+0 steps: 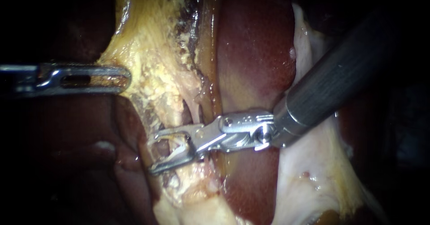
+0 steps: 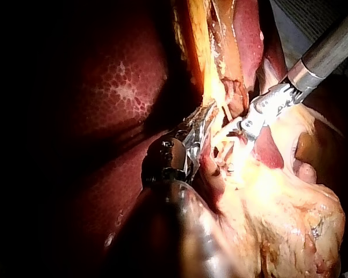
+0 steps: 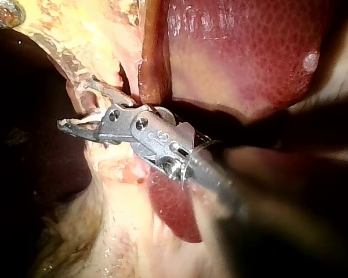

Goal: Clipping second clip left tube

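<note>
End effector of right instrument (image 1: 151,155) spread wide astride the tube (image 1: 172,146), just beside the liver (image 1: 255,63); not yet squeezed shut; no seated clip discernible; by appearances, closing and withdrawal left to do.

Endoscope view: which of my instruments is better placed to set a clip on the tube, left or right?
Right. The right instrument has its tool open astride the tube. The left instrument lies apart from the tube, at the edge of the yellow tissue.
</note>
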Robot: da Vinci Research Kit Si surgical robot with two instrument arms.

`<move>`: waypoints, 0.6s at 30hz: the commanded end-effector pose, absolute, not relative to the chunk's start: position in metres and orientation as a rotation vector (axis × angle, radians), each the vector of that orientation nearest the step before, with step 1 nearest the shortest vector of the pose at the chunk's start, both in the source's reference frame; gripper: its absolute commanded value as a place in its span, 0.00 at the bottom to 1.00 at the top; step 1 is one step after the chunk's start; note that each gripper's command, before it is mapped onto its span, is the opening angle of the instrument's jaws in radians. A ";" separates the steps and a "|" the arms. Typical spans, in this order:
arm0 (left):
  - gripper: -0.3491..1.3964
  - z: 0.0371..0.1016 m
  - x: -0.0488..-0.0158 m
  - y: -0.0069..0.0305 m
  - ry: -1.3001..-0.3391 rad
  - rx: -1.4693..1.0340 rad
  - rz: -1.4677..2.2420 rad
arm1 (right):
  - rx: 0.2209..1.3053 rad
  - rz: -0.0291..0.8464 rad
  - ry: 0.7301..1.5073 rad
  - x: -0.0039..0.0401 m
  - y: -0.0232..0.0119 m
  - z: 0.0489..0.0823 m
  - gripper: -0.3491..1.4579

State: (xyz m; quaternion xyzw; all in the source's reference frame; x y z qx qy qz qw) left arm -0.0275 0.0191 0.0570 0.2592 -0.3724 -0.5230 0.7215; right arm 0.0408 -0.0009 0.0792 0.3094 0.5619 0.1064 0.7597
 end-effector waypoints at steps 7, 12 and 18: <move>0.00 0.0570 -0.0275 0.0191 -0.823 0.573 -1.155 | 0.674 0.231 1.224 0.0408 -0.0010 0.0790 0.48; 0.00 0.0570 -0.0275 0.0192 -0.823 0.573 -1.155 | 0.675 0.229 1.224 0.0409 -0.0011 0.0788 0.48; 0.00 0.0567 -0.0270 0.0195 -0.822 0.578 -1.153 | 0.677 0.227 1.224 0.0408 -0.0013 0.0785 0.48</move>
